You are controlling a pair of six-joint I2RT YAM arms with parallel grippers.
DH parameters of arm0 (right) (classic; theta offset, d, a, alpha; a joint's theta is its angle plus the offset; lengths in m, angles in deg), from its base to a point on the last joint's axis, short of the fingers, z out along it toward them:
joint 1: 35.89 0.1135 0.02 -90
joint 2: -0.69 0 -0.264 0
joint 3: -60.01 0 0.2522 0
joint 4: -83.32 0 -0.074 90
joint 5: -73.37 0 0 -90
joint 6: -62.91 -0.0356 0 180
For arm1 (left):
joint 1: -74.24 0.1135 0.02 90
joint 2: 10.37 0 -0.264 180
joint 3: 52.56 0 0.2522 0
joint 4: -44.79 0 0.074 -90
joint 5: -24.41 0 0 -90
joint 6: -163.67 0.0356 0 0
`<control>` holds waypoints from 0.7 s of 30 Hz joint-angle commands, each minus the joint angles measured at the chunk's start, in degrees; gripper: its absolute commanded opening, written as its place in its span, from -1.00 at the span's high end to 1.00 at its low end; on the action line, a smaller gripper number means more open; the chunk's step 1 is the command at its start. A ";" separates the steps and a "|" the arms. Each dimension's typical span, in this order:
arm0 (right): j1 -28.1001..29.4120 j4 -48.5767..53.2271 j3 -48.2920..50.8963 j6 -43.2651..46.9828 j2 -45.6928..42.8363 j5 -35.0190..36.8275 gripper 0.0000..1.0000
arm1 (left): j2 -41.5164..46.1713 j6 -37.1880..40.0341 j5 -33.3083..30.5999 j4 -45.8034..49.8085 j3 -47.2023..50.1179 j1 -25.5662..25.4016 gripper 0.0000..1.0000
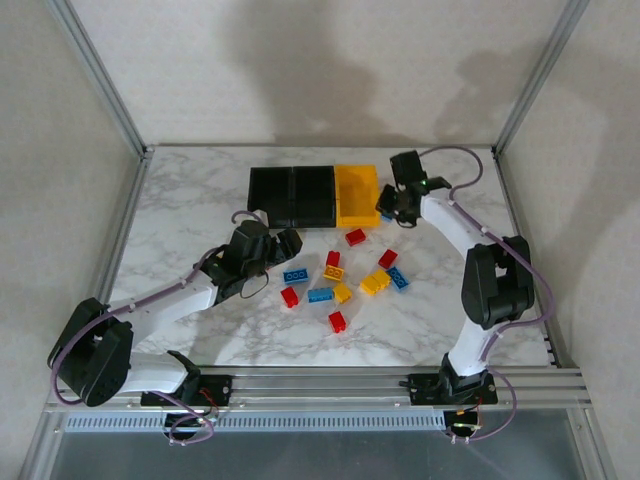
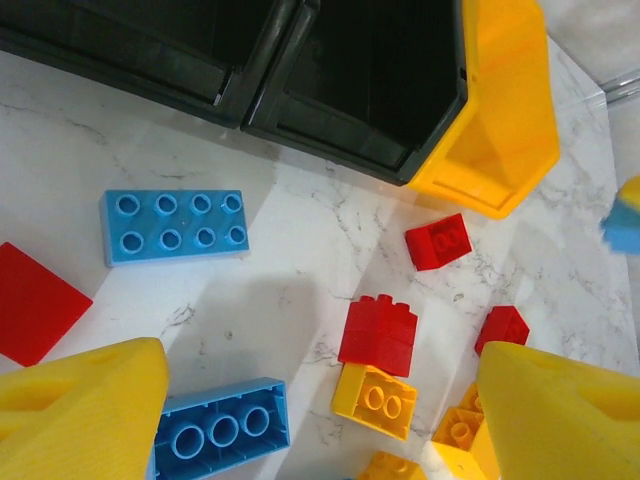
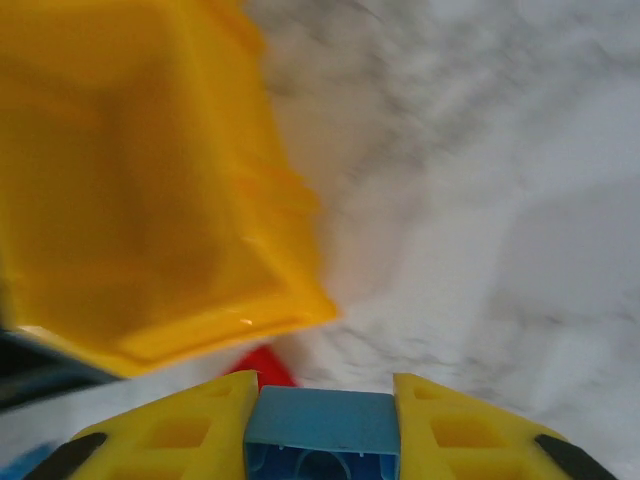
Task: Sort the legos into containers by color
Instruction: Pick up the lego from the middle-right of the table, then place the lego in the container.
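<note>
Red, yellow and blue legos lie scattered mid-table, among them a blue brick point(image 1: 296, 275), a red one point(image 1: 333, 259) and a yellow one point(image 1: 374, 282). The containers stand behind them in a row: two black bins point(image 1: 271, 195) point(image 1: 313, 195) and a yellow bin point(image 1: 356, 190). My right gripper point(image 1: 388, 212) point(image 3: 322, 400) hovers by the yellow bin's point(image 3: 130, 200) near right corner, shut on a blue brick point(image 3: 322, 425). My left gripper point(image 1: 288, 243) point(image 2: 320, 400) hangs open over the pile, with an upturned blue brick point(image 2: 220, 430), a red brick point(image 2: 380, 333) and a yellow brick point(image 2: 375, 400) below its fingers.
A long blue brick point(image 2: 175, 227) and a red piece point(image 2: 35, 300) lie left of the pile. Small red bricks point(image 2: 438, 241) point(image 2: 503, 327) sit in front of the yellow bin point(image 2: 505, 110). Aluminium frame posts point(image 1: 100, 75) border the marble table point(image 1: 190, 190).
</note>
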 commanded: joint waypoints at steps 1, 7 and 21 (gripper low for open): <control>2.00 2.30 -7.33 1.20 4.96 -0.81 0.37 | 1.37 -2.00 -1.75 -0.33 -0.78 -0.34 -0.61; 3.50 3.95 -18.77 1.34 14.40 -1.69 0.37 | 3.47 -2.60 -3.38 2.17 -0.90 -0.34 -0.61; 4.54 7.01 -29.73 1.34 27.53 -1.22 0.26 | 5.94 -2.66 -5.02 4.50 -0.43 -0.34 -0.60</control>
